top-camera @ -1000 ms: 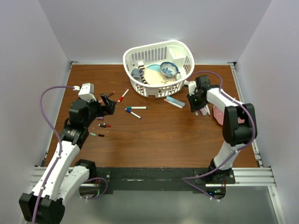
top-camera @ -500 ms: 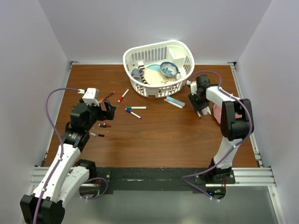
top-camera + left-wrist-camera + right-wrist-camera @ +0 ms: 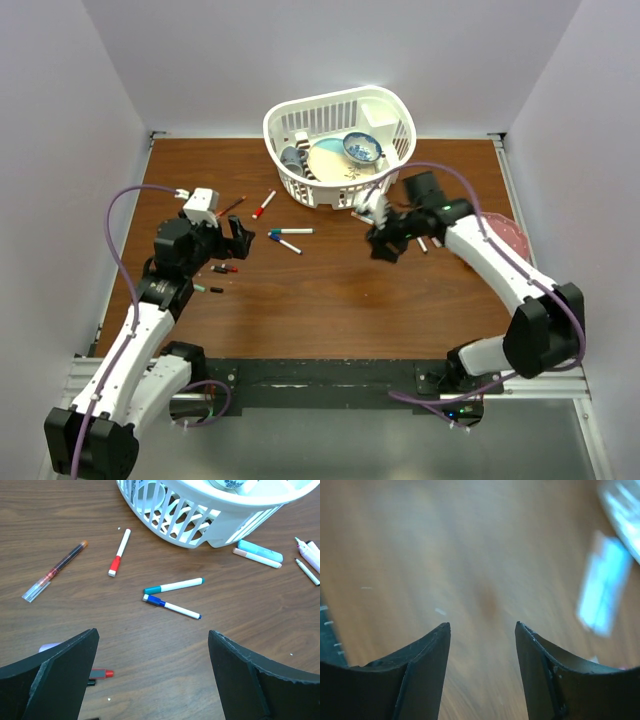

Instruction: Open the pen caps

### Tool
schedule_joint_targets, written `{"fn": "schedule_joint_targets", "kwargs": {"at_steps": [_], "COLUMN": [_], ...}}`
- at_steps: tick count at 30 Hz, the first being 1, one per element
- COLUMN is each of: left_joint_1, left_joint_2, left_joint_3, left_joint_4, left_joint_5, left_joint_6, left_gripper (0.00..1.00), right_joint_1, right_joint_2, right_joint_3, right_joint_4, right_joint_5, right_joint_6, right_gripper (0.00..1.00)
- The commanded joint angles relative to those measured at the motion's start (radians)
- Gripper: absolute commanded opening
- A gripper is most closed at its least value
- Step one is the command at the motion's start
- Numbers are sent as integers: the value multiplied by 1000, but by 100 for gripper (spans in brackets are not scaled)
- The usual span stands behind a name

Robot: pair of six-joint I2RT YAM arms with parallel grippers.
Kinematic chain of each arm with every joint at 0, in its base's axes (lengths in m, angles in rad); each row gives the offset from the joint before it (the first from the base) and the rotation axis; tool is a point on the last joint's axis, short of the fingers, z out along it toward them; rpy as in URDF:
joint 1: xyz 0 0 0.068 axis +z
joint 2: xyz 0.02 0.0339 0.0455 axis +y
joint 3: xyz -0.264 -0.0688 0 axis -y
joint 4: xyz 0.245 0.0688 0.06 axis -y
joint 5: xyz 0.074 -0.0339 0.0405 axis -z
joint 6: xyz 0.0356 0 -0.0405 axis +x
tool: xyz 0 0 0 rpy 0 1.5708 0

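The left end effector (image 3: 152,632), wide open, and right end effector (image 3: 482,625), half open, hold nothing. Best practice: one pinches the barrel (image 3: 182,584) while the other pulls the teal cap (image 3: 152,589) straight off

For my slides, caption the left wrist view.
Open left tool over the table, facing a teal-capped marker and a blue-capped marker near the basket.

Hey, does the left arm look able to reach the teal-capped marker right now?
Probably yes: its open fingers face the teal-capped marker across bare table; only the blue-capped marker lies close beside it.
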Motion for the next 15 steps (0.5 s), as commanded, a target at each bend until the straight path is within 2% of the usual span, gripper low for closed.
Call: {"fn": "schedule_joint_targets", "kwargs": {"at_steps": [1, 3, 4, 5, 7, 8, 11, 15], "left_joint_1": [1, 1, 1, 1, 2, 2, 2, 2], "left_joint_2": [-17, -32, -45, -51, -62, -63, -75, -100], "left_joint_3": [10, 7, 5, 5, 7, 11, 21, 25], "left_joint_4": [46, 38, 34, 21, 4, -15, -43, -60], "left_joint_5": [-16, -82, -117, -196, -278, -354, -453, -585], "left_joint_6": [29, 23, 20, 11, 0, -16, -45, -75], "left_gripper": [96, 96, 96, 96, 96, 96, 97, 97], "right_joint_1": [256, 335, 399, 431, 496, 510, 541, 541], "right_joint_2": [101, 169, 254, 298, 391, 477, 612, 757], "right_joint_3": [48, 103, 167, 208, 319, 359, 493, 669], "right_joint_4": [-1, 25, 45, 45, 47, 42, 34, 1], "right_joint_5": [52, 154, 198, 293, 367, 427, 501, 544], "right_joint_6": [-32, 77, 118, 153, 254, 277, 339, 364], "right_gripper": [60, 60, 60, 60, 61, 62, 64, 64]}}
